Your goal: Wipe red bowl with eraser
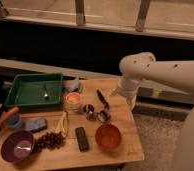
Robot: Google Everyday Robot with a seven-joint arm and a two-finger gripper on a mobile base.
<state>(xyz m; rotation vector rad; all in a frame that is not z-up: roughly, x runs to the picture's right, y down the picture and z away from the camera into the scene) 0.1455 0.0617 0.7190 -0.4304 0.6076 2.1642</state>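
The red bowl (pixel 108 136) stands upright near the front right of the wooden table (pixel 125 150), its coppery inside showing. The eraser (pixel 81 138), a flat black block, lies on the table just left of the bowl, a small gap between them. My gripper (pixel 129 101) hangs at the end of the white arm by the table's right edge, behind and to the right of the bowl and well apart from the eraser. It holds nothing that I can see.
A purple bowl (pixel 17 146) sits front left beside dark grapes (pixel 50 141). A green tray (pixel 32 90) is at back left. An orange-filled cup (pixel 72 101), a black-handled tool (pixel 102 97), a blue-grey pad (pixel 36 124) and two small metal cups (pixel 103 116) lie mid-table.
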